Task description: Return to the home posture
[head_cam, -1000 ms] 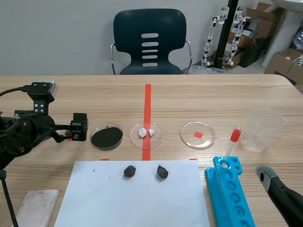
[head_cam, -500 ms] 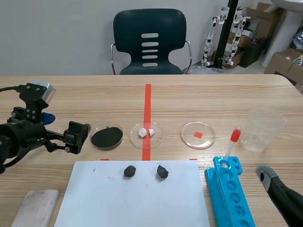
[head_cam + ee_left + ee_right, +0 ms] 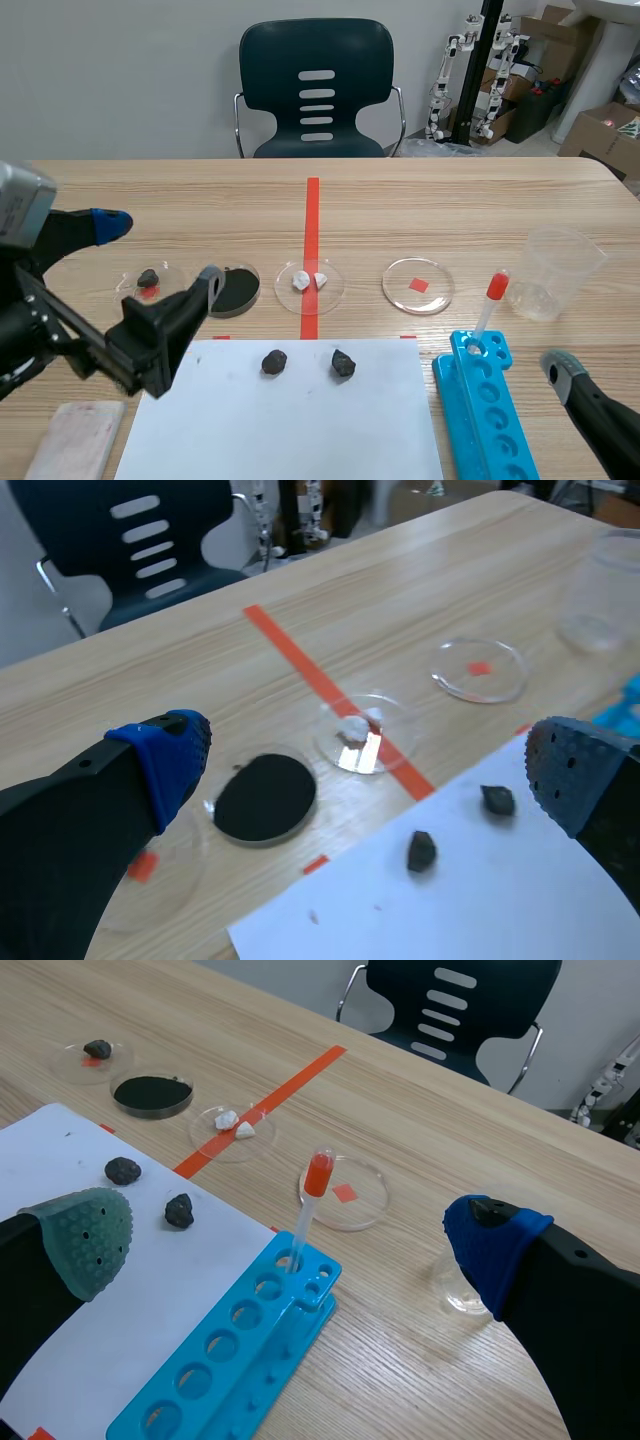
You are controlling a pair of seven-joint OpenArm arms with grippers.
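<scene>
Black fingers wide and empty, the left gripper hangs raised near the small clear dish holding a dark lump, apparently free to retract home, while the right gripper, equally wide and empty, hangs raised beside the blue plastic tube rack.

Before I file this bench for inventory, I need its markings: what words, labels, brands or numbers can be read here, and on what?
None readable in any view.
Clear beaker: no scale marks or lettering show.
Blue tube rack: no lettering shows.
White sheet: blank, only small specks.
Cardboard boxes behind the table: any print is too small and blurred to read.
</scene>
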